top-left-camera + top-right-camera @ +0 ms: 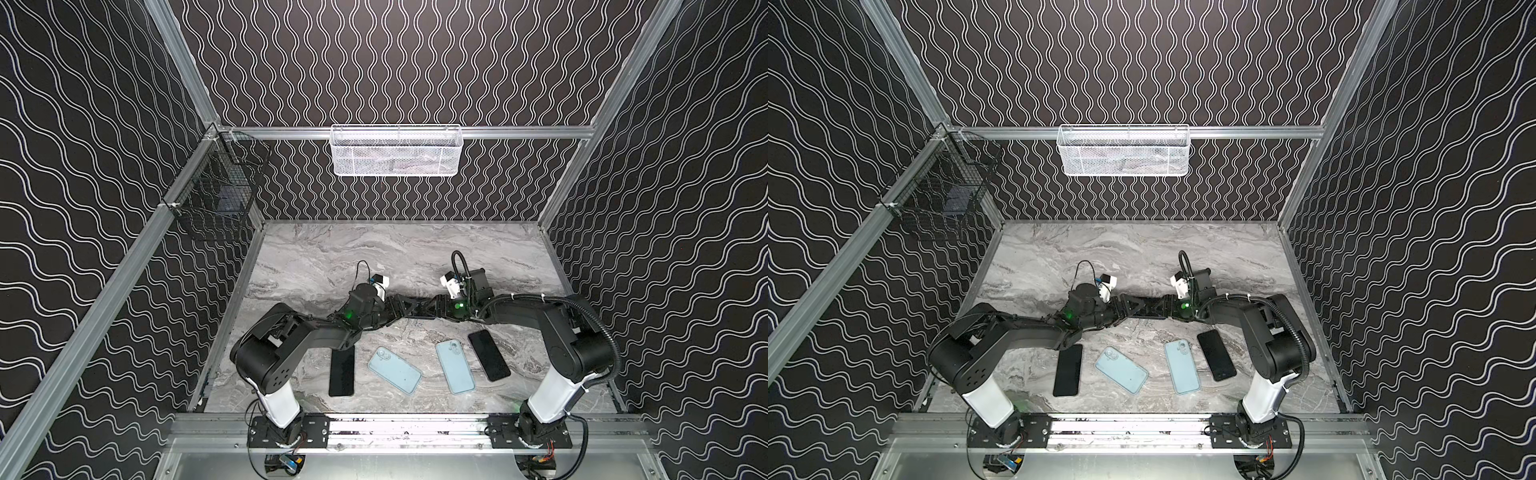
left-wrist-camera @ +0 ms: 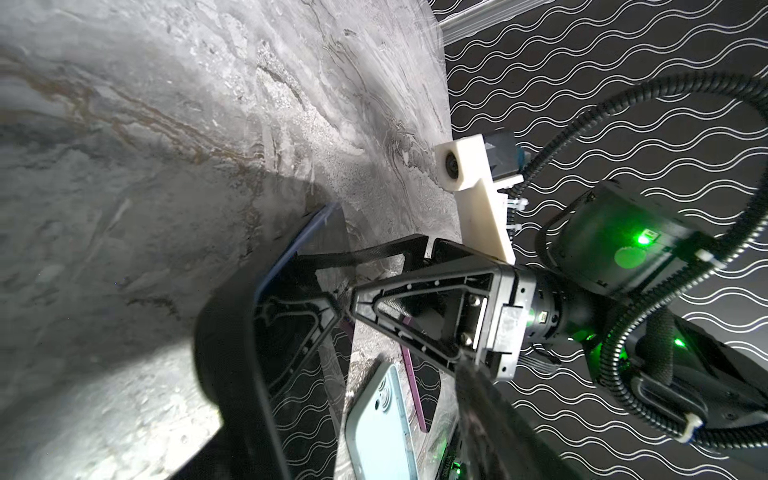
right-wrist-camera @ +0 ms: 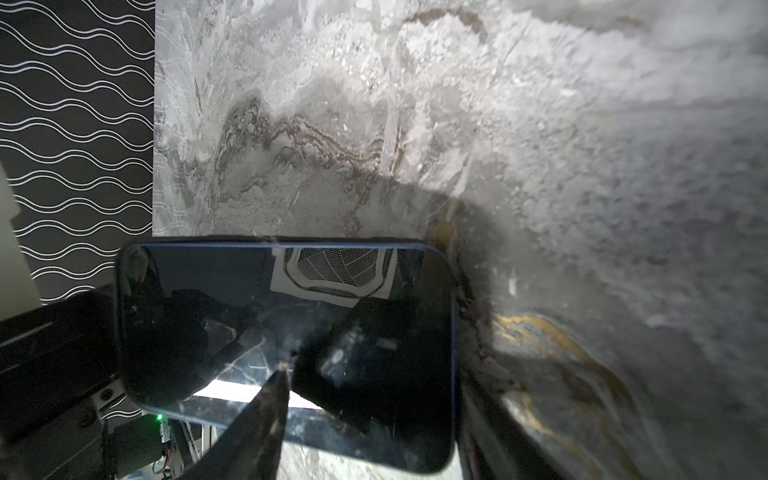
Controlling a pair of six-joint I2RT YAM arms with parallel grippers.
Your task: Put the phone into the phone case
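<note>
Two baskets hang on the rails: the white mesh basket holds pale stuff I can't identify, the black wire basket a dark flat item. Left phone case and right phone case lie on the tabletop between two black phones. The phone sits mid-tabletop, clamped in the right jaws. The left jaws meet it from the opposite side, grip unclear.

The grey marble-patterned tabletop carries four things in a row along its near side. From left to right they are a black phone lying flat, a light-blue phone case turned at an angle, another light-blue case with its camera end pointing far, and just beside it a second black phone.
</note>
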